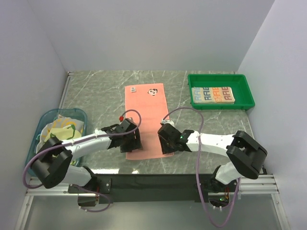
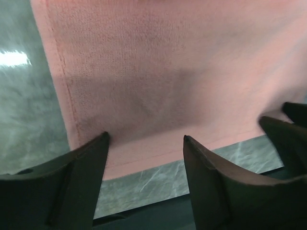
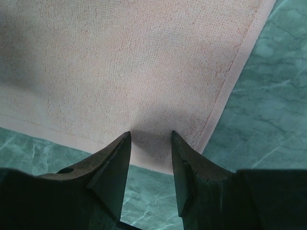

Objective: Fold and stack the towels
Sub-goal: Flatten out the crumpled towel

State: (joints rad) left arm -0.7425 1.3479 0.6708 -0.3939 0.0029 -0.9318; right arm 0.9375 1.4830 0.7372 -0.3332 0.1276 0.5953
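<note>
So | around: blue basket (image 1: 76, 114) of crumpled yellow-green cloths (image 1: 60, 128) at bench (image 1: 96, 91) left, green tray (image 1: 247, 93) far right holding folded cream lettered towels (image 1: 213, 95), both well apart from the pink one | salmon-pink towel (image 1: 145, 120) flat mid-bench, panda emblem (image 1: 152, 91) at far end | left jaws wide, right jaws narrower, tips down at its near corners, cloth flat between

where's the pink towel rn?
Top view: pink towel lies spread flat mid-table, blue basket to its left, green tray to its right; left gripper and right gripper sit at its near corners.
</note>
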